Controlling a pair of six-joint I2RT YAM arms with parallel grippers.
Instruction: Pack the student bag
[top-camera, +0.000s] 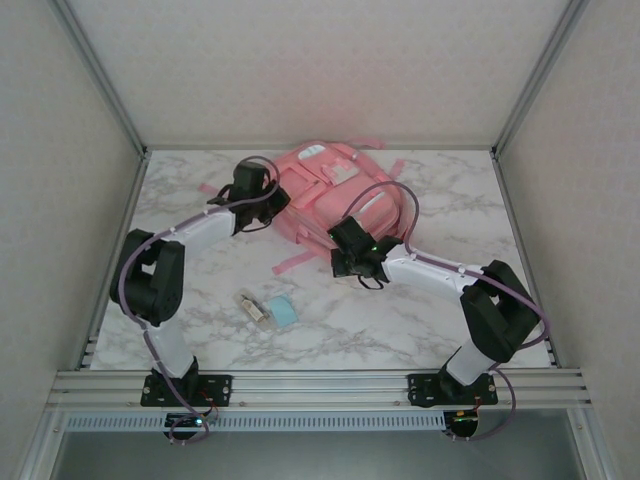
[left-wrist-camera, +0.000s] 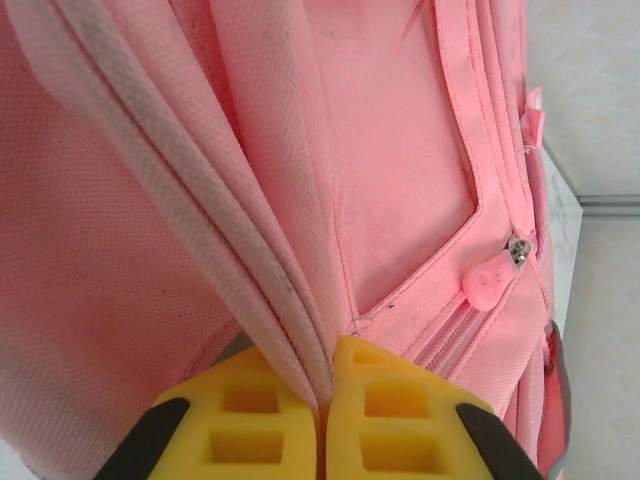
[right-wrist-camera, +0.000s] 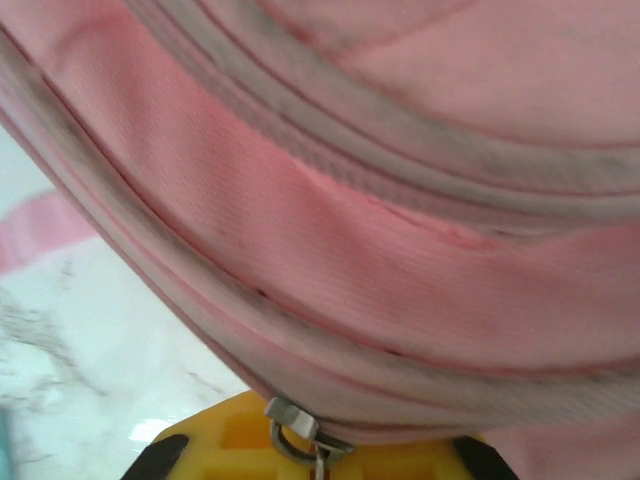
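The student bag, a large pink backpack, lies flat at the back middle of the marble table. My left gripper is at the bag's left edge. In the left wrist view its yellow pads are shut on a fold of grey-pink piping of the bag. A pink zip tab hangs just to the right. My right gripper is at the bag's near edge. In the right wrist view it is shut on the pull of a metal zip slider, under the bag's bulging side.
A small blue item and a small pale clear item lie on the table in front of the bag, between the arms. A pink strap trails from the bag toward them. Frame posts stand at the back corners.
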